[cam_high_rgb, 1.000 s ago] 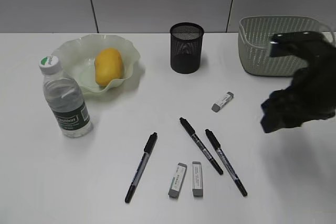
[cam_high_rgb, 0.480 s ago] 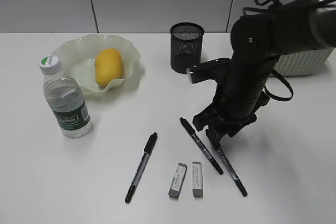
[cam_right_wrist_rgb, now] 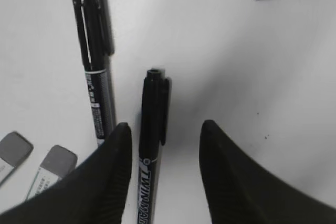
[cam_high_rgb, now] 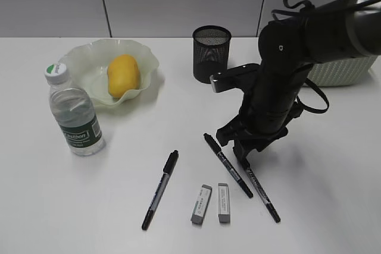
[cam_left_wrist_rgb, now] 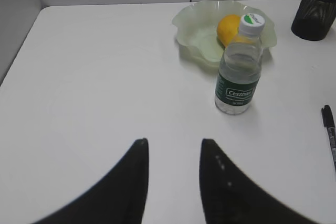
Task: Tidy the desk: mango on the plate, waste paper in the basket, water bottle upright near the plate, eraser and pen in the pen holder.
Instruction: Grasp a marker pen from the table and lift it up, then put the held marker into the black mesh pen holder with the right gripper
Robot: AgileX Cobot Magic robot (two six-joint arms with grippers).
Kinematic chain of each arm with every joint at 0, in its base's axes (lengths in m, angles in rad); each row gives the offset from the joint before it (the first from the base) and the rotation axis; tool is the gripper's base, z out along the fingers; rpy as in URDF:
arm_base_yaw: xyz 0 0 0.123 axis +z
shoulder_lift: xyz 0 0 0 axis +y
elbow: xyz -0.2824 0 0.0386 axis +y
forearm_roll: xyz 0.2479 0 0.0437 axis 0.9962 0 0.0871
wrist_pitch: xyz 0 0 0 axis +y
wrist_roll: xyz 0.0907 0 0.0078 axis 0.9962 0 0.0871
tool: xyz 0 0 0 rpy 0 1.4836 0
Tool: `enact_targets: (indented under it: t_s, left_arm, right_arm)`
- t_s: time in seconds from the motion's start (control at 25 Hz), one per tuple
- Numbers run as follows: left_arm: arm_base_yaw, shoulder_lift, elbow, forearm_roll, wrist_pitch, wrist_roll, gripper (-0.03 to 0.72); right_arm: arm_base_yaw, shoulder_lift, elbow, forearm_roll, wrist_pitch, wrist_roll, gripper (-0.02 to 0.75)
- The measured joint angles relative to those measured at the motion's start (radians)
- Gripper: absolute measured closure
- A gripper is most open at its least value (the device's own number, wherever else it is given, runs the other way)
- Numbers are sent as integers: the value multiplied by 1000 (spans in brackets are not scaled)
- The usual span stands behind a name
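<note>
right gripper (cam_right_wrist_rgb: 163, 145) hung spread over the rightmost pen (cam_right_wrist_rgb: 152, 129) on the desk (cam_high_rgb: 71, 206), its barrel running lengthwise between the unclosed jaws (left gripper (cam_left_wrist_rgb: 173, 171), empty, sat far off).

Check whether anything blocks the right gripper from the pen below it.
Nothing visible does. The right gripper hangs open directly over the rightmost pen, one finger on each side; the neighbouring pen lies apart to the side.

Open desk (cam_high_rgb: 333, 182) right of tool (cam_high_rgb: 241, 150); 2nd pen (cam_high_rgb: 228, 165) crowding its left.
</note>
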Motion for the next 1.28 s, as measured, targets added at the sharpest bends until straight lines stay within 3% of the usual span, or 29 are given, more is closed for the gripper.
enact_targets:
  t_s: [0.32, 0.56, 0.96, 1.08, 1.28]
  left_arm:
    - [0, 0, 0, 0, 0, 0, 442]
    - [0, 0, 0, 0, 0, 0, 449]
    - [0, 0, 0, 0, 0, 0, 452]
    - [0, 0, 0, 0, 0, 0, 452]
    - [0, 0, 0, 0, 0, 0, 452]
  right_arm:
    - [0, 59, -5, 0, -10, 1, 407]
    - [0, 63, -5, 0, -18, 1, 598]
    - [0, -44, -4, -28, -44, -2, 600]
    - [0, -188, 2, -54, -239, -3, 600]
    - [-2, -272, 4, -170, -869, -15, 600]
